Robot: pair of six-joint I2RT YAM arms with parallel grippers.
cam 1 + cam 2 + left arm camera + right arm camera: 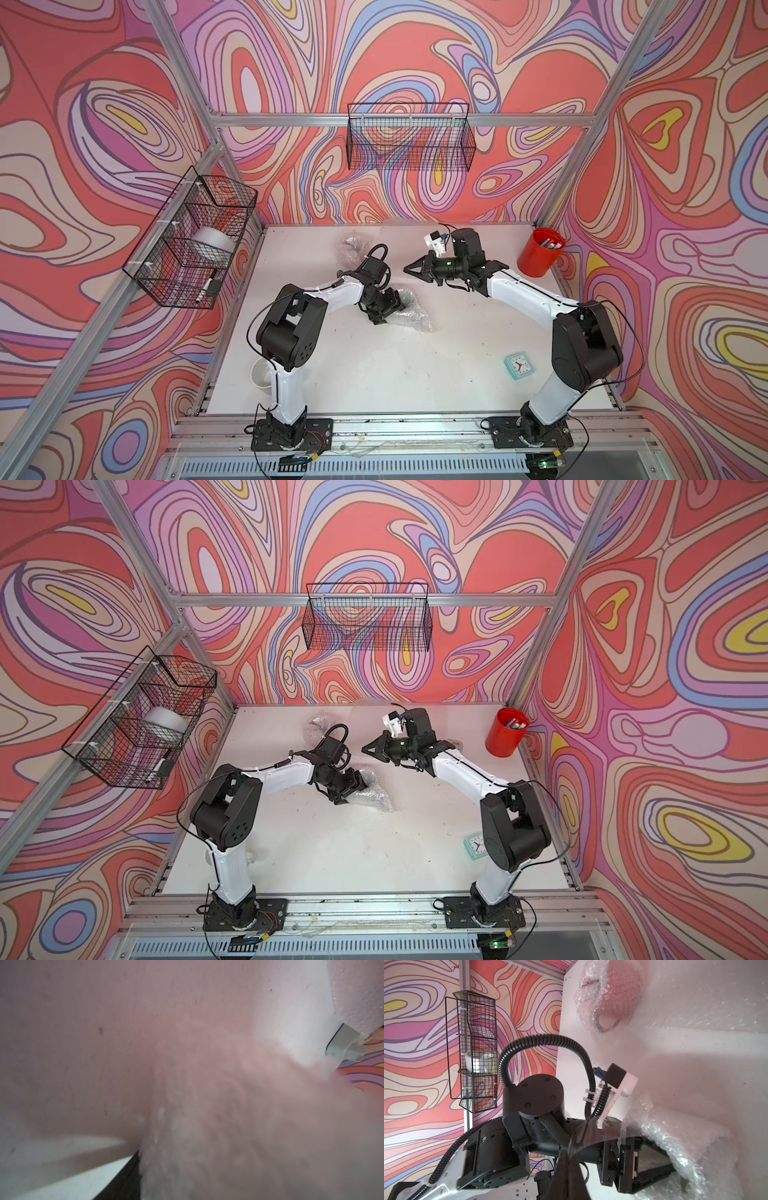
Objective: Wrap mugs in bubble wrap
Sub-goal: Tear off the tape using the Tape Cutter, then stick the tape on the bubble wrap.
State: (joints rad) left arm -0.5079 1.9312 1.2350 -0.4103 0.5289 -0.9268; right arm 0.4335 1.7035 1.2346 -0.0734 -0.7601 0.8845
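The left gripper (pixel 390 311) sits jaws apart in the crumpled clear bubble-wrap bundle (pixel 415 316) mid-table — whether it truly grips cannot be told — and the right gripper (pixel 409 269) hovers pinched shut nearby, so the loose wrap could spring open on release.

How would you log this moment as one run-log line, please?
left gripper: at bubble wrap bundle, grip unclear | right gripper: shut, raised | red mug: wrapped, at back

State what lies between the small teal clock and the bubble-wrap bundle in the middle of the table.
Nothing: the white table between the clock and the bubble-wrap bundle is bare but for faint scuff marks, as both top views show.
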